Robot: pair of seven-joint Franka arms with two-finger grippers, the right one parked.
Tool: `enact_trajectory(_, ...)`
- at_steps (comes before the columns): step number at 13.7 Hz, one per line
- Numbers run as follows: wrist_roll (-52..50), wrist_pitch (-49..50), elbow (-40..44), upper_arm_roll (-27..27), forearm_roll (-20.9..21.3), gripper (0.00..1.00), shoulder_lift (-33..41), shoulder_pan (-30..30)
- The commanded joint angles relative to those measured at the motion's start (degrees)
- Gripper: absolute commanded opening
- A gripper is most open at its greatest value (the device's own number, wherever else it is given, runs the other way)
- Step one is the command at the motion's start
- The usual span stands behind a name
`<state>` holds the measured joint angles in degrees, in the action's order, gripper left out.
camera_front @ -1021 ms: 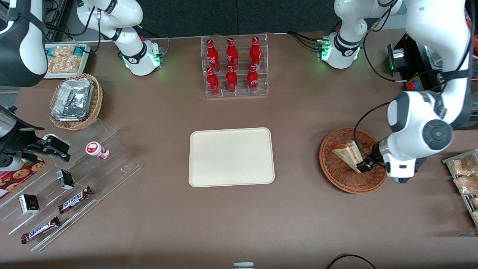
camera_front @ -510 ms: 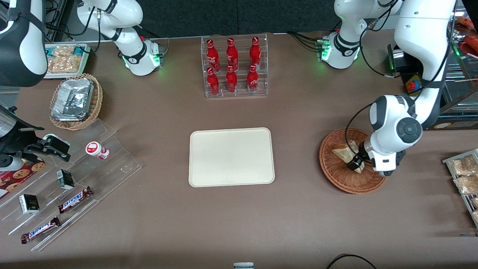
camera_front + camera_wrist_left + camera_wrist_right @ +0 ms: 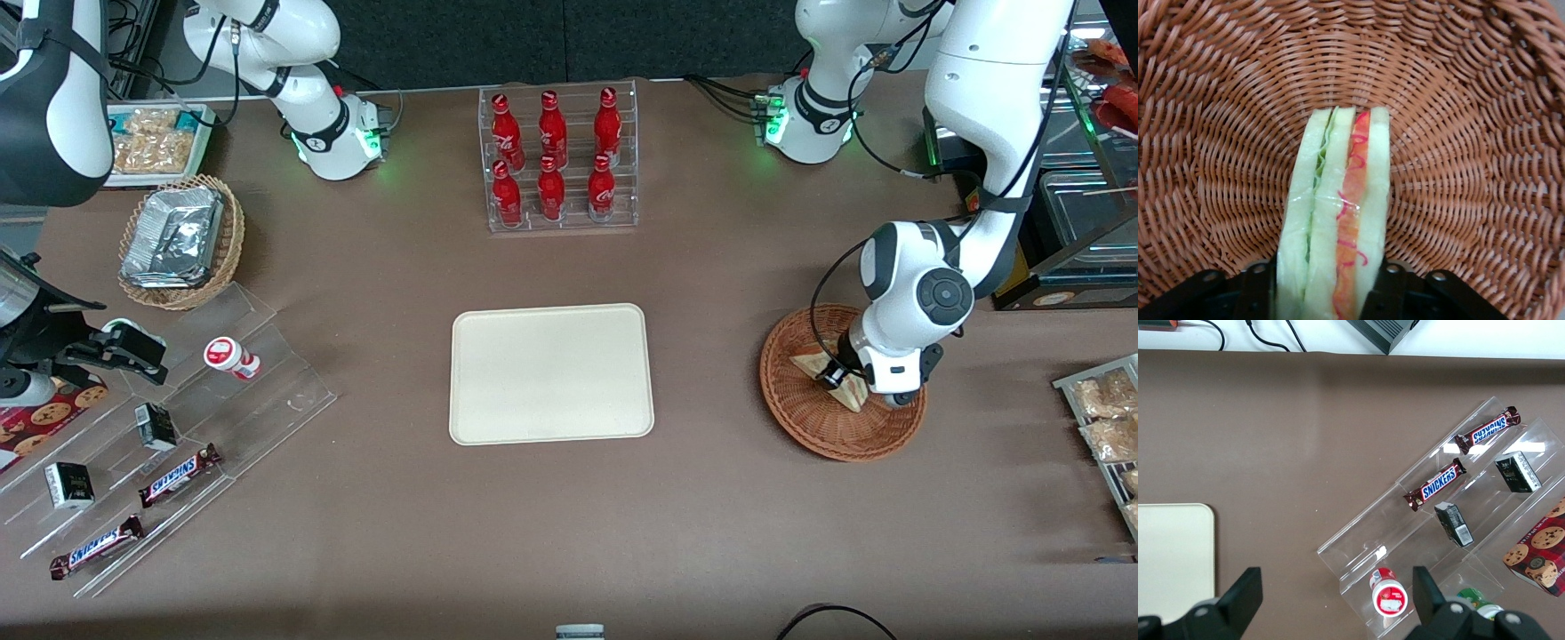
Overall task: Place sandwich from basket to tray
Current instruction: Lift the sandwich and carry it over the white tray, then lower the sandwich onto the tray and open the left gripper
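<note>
Left-arm gripper (image 3: 837, 377) lowered into the basket (image 3: 800, 418), its two black fingers (image 3: 1388, 290) set on either side of the sandwich (image 3: 1335, 227) at the wedge's thick end, pads against the outer bread faces: the jaws grasp the sandwich. The wedge stands on edge on the basket's woven floor, filling layers facing up, green lettuce beside one slice and red-orange filling beside the other. Its long axis runs from between the fingers toward the basket's middle, narrow end pointing away from the gripper. Landmark for places is the basket: the tray (image 3: 551, 373) lies well apart from it toward the parked arm's end of the table, holding nothing; a clear rack of red bottles (image 3: 556, 160) stands farther from the front camera than the basket
</note>
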<state>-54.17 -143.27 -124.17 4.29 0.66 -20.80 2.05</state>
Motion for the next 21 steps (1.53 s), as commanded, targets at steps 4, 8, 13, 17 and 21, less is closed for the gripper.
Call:
enact_trajectory(4, 4.5, 19.0, 11.5, 5.1, -0.1, 0.07, 5.7, 0.5)
enact_trajectory(8, 3.7, 33.2, 29.7, 19.0, 0.5, 0.08, 2.0, 1.5)
enact_trajectory(13, 3.6, 33.1, 42.8, 20.0, 1.7, 0.11, -9.5, 16.9)
enact_trajectory(17, -0.8, 30.0, 55.8, 19.8, 7.8, 0.16, -25.4, 25.0)
enact_trajectory(21, -7.3, 27.0, 60.5, 19.4, 17.3, 0.17, -34.8, 29.5)
